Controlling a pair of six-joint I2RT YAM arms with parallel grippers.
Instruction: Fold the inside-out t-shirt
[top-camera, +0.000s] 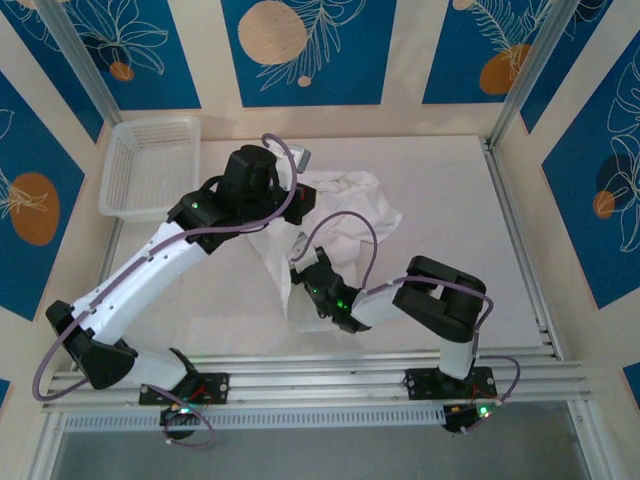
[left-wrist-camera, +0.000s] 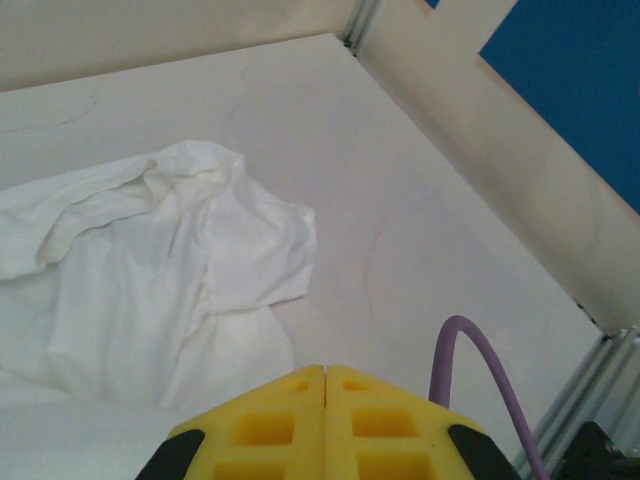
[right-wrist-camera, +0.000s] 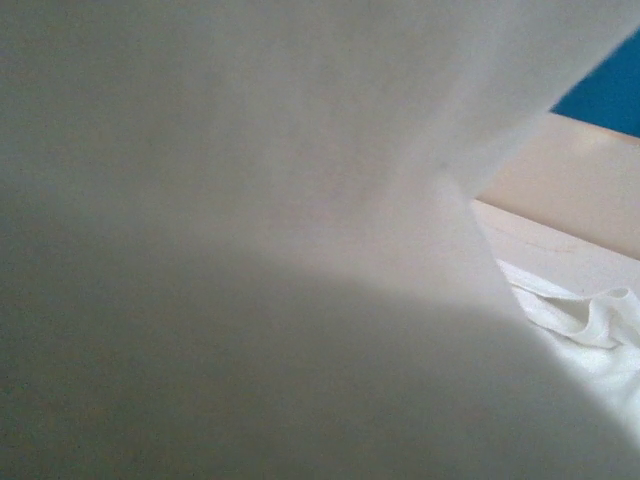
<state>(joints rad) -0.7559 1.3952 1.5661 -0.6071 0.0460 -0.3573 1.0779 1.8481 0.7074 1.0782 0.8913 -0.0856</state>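
— In the middle of the table, what do we have?

— We have the inside-out t-shirt. It is white and lies in a wrinkled heap between our two arms. One narrow part of the cloth runs from the heap toward the near edge.

— How is our left gripper?

— Its yellow fingers are pressed together and we see nothing between them. In its wrist view the heap lies ahead of it and to the left, apart from the fingers.

— And our right gripper?

— It is over the near part of the shirt, and its jaws are closed. White cloth hangs very close before its wrist camera and hides the fingers. So we cannot tell if some cloth is pinched between them.

— Do we see other things?

— Yes, a white mesh basket stands at the far left corner of the table, well apart from the shirt.
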